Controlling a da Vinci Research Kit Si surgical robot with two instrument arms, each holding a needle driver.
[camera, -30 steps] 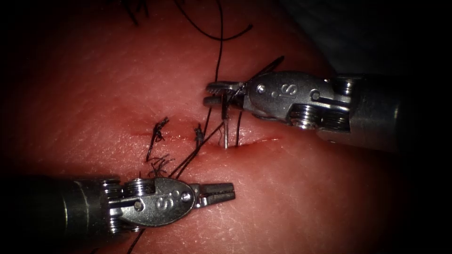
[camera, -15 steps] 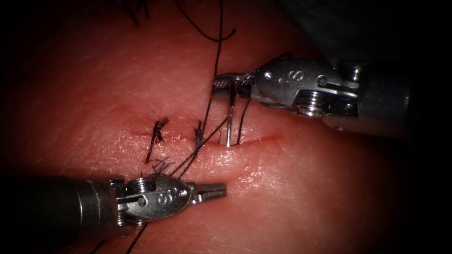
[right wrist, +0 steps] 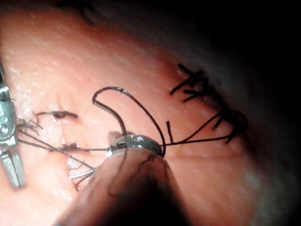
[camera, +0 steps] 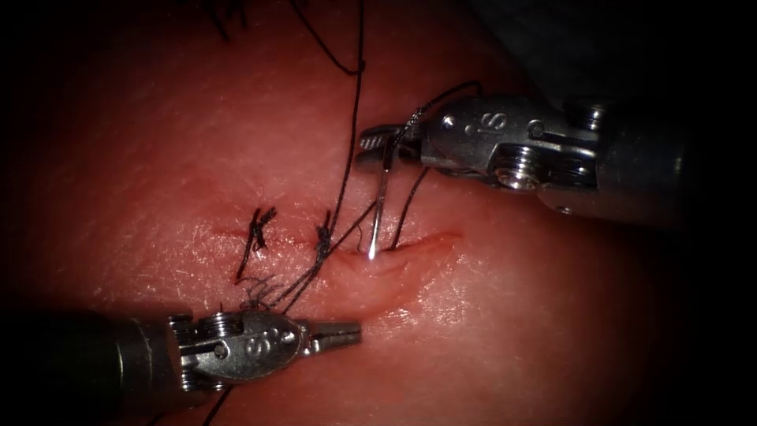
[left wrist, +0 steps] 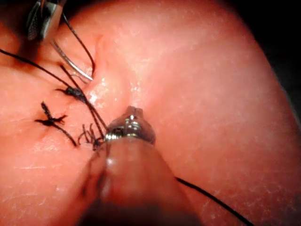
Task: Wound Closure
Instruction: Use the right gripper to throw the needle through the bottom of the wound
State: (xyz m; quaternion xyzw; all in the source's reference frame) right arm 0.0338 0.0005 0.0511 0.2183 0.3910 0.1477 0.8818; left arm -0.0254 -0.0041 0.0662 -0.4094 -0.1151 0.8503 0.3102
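Note:
My right tool has its jaws shut on the curved needle near its upper end. The needle hangs down from the jaws, and its bright lower end touches the tissue at the cut; I cannot tell if that end is free. My left tool lies below the cut, jaws shut on nothing. Dark thread runs from above past the right jaws to the knot. In the left wrist view the needle curves from the right tool's jaws to the cut, with the left tool close by.
A second tied stitch with cut ends sits on the cut further left. Loose thread trails from the knots toward the left tool's shaft. In the right wrist view a thread loop arches over the tissue, and the left tool shows beside the stitches.
The right tool still holds the needle, with its lower end at the cut. The left tool has slid left and down, away from the cut.

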